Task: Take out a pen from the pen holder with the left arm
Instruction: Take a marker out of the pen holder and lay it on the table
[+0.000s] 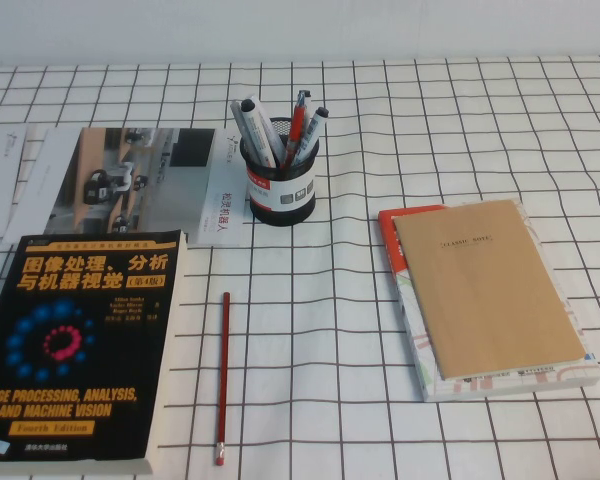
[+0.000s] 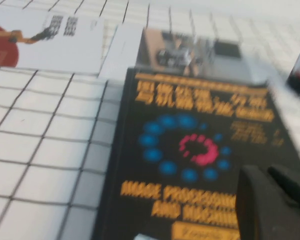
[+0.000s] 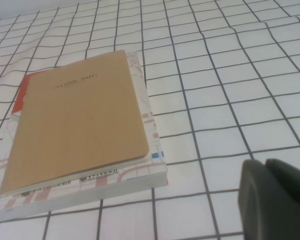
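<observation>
1. So the pen holder [image 1: 281, 185] sits far-centre on the counter [image 1: 360, 400], with the pens [image 1: 298, 125] standing inside it.
2. My left fingers [image 2: 267, 175] are closed tight with nothing in them, hovering short of the black textbook [image 2: 190, 165] at near left.
3. My right fingers [image 3: 266, 165] hang just near of the tan notebook [image 3: 75, 120] on the right. Can't tell if they're open.

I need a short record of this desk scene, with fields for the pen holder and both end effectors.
pen holder: black mesh, upright, holds several pens
red pencil: lies on cloth beside black book
left end effector: shut, holds nothing, short of black book
right end effector: above cloth near tan notebook
</observation>
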### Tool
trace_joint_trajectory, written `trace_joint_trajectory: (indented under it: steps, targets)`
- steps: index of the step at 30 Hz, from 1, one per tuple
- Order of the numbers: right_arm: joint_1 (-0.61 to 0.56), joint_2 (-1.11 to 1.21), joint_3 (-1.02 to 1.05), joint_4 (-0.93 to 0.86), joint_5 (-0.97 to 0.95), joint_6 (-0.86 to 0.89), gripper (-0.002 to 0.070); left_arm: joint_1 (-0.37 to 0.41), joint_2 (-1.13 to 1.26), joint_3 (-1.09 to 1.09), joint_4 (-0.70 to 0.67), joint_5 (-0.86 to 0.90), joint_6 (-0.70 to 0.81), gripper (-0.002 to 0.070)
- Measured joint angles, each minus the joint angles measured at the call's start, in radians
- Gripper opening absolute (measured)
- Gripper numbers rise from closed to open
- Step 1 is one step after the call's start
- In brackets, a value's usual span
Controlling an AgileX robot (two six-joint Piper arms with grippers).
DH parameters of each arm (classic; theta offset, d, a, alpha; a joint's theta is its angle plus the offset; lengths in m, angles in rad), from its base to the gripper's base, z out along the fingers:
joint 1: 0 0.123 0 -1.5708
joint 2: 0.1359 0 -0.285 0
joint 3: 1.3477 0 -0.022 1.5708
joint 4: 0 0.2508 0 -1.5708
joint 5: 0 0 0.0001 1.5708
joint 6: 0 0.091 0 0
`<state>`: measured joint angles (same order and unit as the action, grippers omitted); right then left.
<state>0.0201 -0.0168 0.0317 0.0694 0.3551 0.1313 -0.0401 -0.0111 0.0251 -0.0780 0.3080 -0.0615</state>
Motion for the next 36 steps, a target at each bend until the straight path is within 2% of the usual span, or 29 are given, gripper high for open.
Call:
trace_joint_trajectory:
  steps: [10, 22, 25, 29, 32, 36]
  targets:
    - [0.000, 0.000, 0.000, 0.000, 0.000, 0.000, -0.0016, 0.000, 0.000, 0.000, -0.327, -0.219, -0.183, -0.0001]
    - [0.000, 0.000, 0.000, 0.000, 0.000, 0.000, -0.0016, 0.000, 0.000, -0.006, -0.361, -0.331, -0.235, -0.0001]
    - [0.000, 0.000, 0.000, 0.000, 0.000, 0.000, -0.0017, 0.000, 0.008, -0.070, -0.315, -0.244, -0.194, -0.0001]
    - [0.000, 0.000, 0.000, 0.000, 0.000, 0.000, -0.0016, 0.000, 0.129, -0.210, -0.276, -0.176, -0.066, -0.0001]
    - [0.000, 0.000, 0.000, 0.000, 0.000, 0.000, -0.0016, 0.000, 0.260, -0.297, -0.268, -0.172, 0.046, -0.0001]
    - [0.000, 0.000, 0.000, 0.000, 0.000, 0.000, -0.0016, 0.000, 0.424, -0.377, -0.266, -0.225, 0.107, -0.0001]
